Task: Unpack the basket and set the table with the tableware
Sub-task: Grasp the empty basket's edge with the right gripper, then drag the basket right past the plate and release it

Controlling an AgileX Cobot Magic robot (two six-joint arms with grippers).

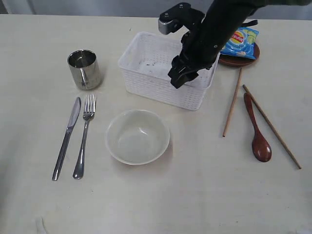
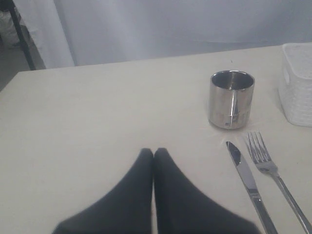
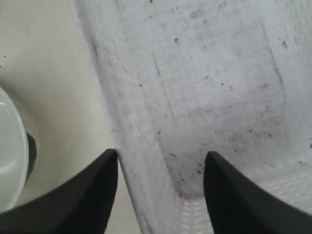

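A white grid-sided plastic basket (image 1: 156,90) stands upright on the cream-white tabletop (image 1: 204,195), an off-white round bowl (image 1: 138,136) just before it. Left: upright steel cup (image 1: 84,69), steel knife (image 1: 67,138) and fork (image 1: 84,136) side by side; right: reddish-brown wooden spoon (image 1: 256,129) between two wooden chopsticks (image 1: 232,102).

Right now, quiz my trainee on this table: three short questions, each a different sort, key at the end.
1. True or false: the basket is empty.
2. What lies on the plate? A spoon; B chip bag; C cup.
3. Fill in: the right gripper has its jaws ___ across the basket's wall.
Key: 1 true; 2 B; 3 open.
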